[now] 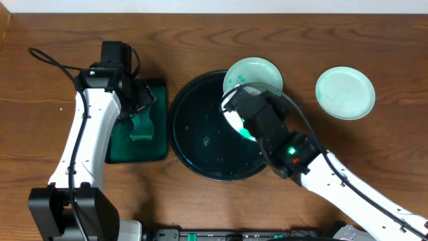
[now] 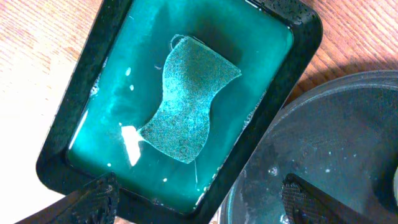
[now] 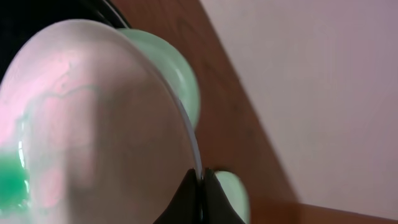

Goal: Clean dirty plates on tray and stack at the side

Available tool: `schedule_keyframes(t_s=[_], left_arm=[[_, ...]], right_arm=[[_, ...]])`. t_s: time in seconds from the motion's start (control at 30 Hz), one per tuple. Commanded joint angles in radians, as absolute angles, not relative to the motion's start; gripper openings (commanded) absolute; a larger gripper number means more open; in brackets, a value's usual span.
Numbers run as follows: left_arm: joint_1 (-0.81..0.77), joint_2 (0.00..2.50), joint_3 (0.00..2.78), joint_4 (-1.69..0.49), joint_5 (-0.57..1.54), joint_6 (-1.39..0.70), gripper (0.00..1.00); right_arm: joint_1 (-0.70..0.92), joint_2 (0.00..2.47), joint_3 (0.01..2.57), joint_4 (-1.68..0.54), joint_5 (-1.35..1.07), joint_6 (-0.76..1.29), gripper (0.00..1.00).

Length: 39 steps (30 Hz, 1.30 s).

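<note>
Nearest: right gripper (image 3: pixel 200 186) clamped shut on the rim of the first plate (image 3: pixel 93 124), which is tilted on edge over the black tray (image 1: pixel 194 144), teal smear on its face. To the left, left gripper (image 2: pixel 199 202) wide open above the sponge (image 2: pixel 189 99) in the green wash tray (image 2: pixel 81 87), no contact.

Step in hand, as I read it: fetch the sponge. Come down centred on its narrow waist, close firmly, lift slowly to shed liquid. Keep the first plate over the black tray for drips.

Farther: second plate (image 1: pixel 253 75) at the black tray's far rim; third plate (image 1: pixel 344 92) on the tabletop (image 1: pixel 374 40), well apart to the right.
</note>
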<state>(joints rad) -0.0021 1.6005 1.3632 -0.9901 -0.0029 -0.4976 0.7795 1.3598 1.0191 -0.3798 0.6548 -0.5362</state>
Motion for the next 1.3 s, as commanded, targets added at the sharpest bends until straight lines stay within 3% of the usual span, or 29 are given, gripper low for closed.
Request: schedule_keyframes(t_s=[0.0, 0.67, 1.27], left_arm=[[-0.002, 1.594, 1.356, -0.994, -0.004, -0.504, 0.84], [-0.002, 1.594, 1.356, -0.994, -0.004, -0.503, 0.84], [-0.002, 1.594, 1.356, -0.994, -0.004, -0.503, 0.84]], right_arm=[[0.828, 1.341, 1.018, -0.373, 0.871, -0.712, 0.01], [1.003, 1.341, 1.018, -0.117, 1.242, -1.096, 0.01], [1.050, 1.380, 1.018, -0.010, 1.332, -0.991, 0.01]])
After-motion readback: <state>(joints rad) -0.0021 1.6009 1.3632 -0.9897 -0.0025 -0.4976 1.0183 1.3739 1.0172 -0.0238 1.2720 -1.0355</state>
